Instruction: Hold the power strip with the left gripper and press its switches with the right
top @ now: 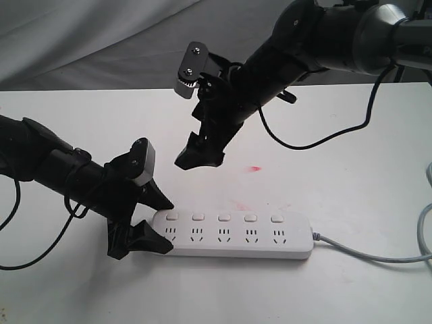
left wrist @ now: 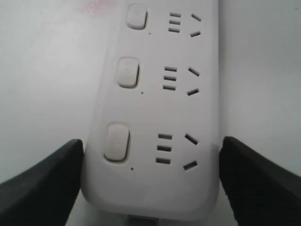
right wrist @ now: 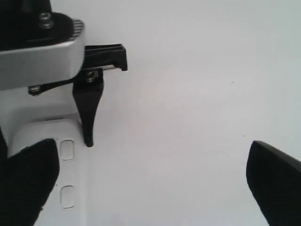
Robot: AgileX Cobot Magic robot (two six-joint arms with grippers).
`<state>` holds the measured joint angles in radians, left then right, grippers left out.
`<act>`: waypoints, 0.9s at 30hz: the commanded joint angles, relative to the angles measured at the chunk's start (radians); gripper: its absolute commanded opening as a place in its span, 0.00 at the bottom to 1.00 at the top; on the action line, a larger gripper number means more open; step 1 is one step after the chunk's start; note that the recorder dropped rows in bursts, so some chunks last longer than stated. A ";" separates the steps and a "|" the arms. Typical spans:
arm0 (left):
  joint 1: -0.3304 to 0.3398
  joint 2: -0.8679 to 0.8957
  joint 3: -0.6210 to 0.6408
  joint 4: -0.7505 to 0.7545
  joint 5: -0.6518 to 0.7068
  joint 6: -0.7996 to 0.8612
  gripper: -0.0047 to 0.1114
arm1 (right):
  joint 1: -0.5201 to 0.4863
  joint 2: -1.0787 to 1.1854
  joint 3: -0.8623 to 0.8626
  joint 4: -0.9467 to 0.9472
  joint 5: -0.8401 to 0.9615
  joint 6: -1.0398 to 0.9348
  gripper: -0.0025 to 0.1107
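**Left gripper (top: 160, 224) pinches the strip (top: 236, 246); right gripper (top: 200, 156) is spread**

The strip lies flat on the white table (top: 351, 175), with its cord (top: 364, 254) going off to the right. The left gripper pinches its left end, 1 finger (left wrist: 42, 183) on each long side. The right gripper hangs in the air, fingers spread wide, apart from the 5 switches (top: 224, 217).

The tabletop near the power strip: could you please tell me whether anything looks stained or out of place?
Yes: a small red smudge marks the white table beyond the power strip, with a fainter pink smear closer to its switches. The strip itself lies flat and looks undamaged.
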<state>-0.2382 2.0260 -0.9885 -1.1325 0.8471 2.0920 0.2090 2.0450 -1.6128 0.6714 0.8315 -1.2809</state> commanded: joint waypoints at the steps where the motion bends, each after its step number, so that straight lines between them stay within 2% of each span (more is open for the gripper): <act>1: -0.005 0.003 0.001 -0.010 -0.007 0.002 0.42 | 0.001 -0.001 -0.004 0.012 -0.037 0.004 0.94; 3: -0.005 0.003 0.001 -0.010 -0.007 0.002 0.42 | 0.001 -0.001 -0.001 0.040 -0.032 -0.010 0.94; 7: -0.005 0.003 0.001 -0.010 -0.007 0.002 0.42 | 0.001 0.019 0.001 0.067 -0.001 -0.172 0.94; 10: -0.005 0.003 0.001 -0.010 -0.007 0.002 0.42 | -0.002 0.033 0.039 0.167 -0.008 -0.294 0.94; 19: -0.005 0.003 0.001 -0.010 -0.007 0.002 0.42 | -0.002 0.033 0.224 0.504 -0.180 -0.657 0.94; 27: -0.005 0.003 0.001 -0.010 -0.007 0.002 0.42 | 0.000 0.071 0.241 0.554 -0.192 -0.685 0.94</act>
<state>-0.2382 2.0260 -0.9885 -1.1325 0.8471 2.0920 0.2090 2.0942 -1.3781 1.2019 0.6575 -1.9529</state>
